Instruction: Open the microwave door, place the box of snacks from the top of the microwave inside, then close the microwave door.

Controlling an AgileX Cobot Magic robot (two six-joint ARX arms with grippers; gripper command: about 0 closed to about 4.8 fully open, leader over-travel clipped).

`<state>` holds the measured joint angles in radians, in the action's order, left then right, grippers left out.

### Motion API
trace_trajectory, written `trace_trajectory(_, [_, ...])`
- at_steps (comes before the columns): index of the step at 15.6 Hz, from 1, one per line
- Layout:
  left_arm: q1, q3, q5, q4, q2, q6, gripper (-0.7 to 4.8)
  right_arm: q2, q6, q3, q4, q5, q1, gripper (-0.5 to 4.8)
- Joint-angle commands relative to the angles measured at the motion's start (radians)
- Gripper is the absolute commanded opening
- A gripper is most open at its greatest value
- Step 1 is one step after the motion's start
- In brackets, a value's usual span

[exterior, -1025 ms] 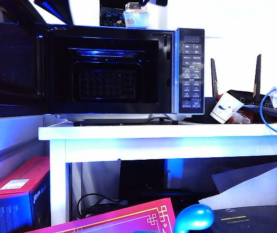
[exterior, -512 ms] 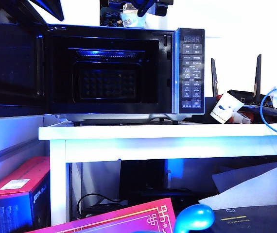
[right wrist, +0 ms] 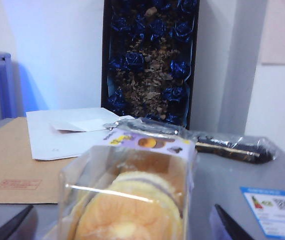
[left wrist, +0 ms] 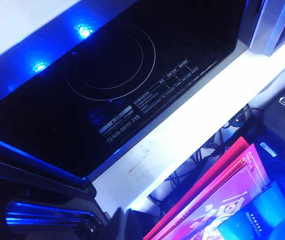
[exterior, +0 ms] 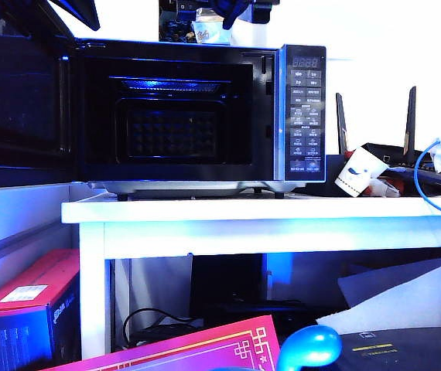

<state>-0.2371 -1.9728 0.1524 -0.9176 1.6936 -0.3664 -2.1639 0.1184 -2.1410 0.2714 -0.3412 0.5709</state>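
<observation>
The black microwave (exterior: 302, 108) stands on the white table (exterior: 259, 209) with its cavity showing. The microwave door (exterior: 19, 100) is swung wide open to the left. On the microwave's top sits the box of snacks (exterior: 207, 31), a clear tub of pale yellow cakes (right wrist: 132, 200). My right gripper (right wrist: 122, 227) is open astride it, one dark fingertip (right wrist: 10, 225) on each side, apart from the tub; it shows dark at the top edge (exterior: 240, 9). My left gripper (left wrist: 122, 225) is shut and empty, high by the door's top (exterior: 77, 11), looking onto the cavity floor (left wrist: 107, 65).
Behind the tub on the microwave's top stand a dark box of blue-wrapped items (right wrist: 150, 60), white papers (right wrist: 67, 132) and a wrapped dark stick (right wrist: 232, 147). A white paper cup (exterior: 357, 171), router antennas (exterior: 410, 124) and a blue cable (exterior: 429, 185) crowd the table's right. A red box (exterior: 27, 297) lies below.
My right gripper has come down from the top edge to the box of snacks, which now sits slightly further left. The left arm has drawn back a little toward the upper left.
</observation>
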Motion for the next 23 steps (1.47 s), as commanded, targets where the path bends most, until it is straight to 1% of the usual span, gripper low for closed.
trace_trajectory(1, [0.001, -0.005, 0.002, 0.005, -0.008, 0.0, -0.06, -0.001, 0.032, -0.009, -0.005, -0.011, 0.001, 4.79])
trace_trajectory(3, [0.001, -0.005, 0.002, 0.004, -0.008, 0.0, -0.06, -0.001, 0.068, -0.009, -0.014, -0.042, -0.006, 4.79])
trace_trajectory(6, [0.001, -0.005, 0.003, 0.0, -0.008, 0.0, -0.06, -0.001, 0.068, -0.033, -0.002, -0.015, -0.003, 4.79])
trace_trajectory(8, [0.001, -0.005, 0.005, -0.003, -0.009, 0.0, -0.05, -0.002, 0.068, -0.033, 0.051, 0.005, -0.002, 4.79])
trace_trajectory(12, [0.001, -0.005, 0.005, -0.002, -0.015, 0.0, -0.06, -0.035, 0.067, -0.034, 0.101, 0.008, -0.004, 4.79])
trace_trajectory(15, [0.001, -0.005, 0.005, -0.003, -0.018, 0.0, -0.06, -0.059, 0.069, -0.034, 0.129, -0.024, -0.005, 4.79])
trace_trajectory(17, [0.001, -0.005, 0.006, -0.002, -0.018, 0.0, -0.06, -0.067, 0.068, -0.034, 0.13, -0.026, -0.013, 4.79])
trace_trajectory(21, [0.001, -0.005, 0.006, -0.002, -0.018, 0.0, -0.06, -0.076, 0.064, -0.035, 0.128, -0.021, -0.036, 4.79])
trace_trajectory(23, [0.001, -0.005, 0.006, -0.002, -0.018, 0.0, -0.06, -0.076, 0.064, -0.035, 0.143, 0.006, -0.042, 4.79])
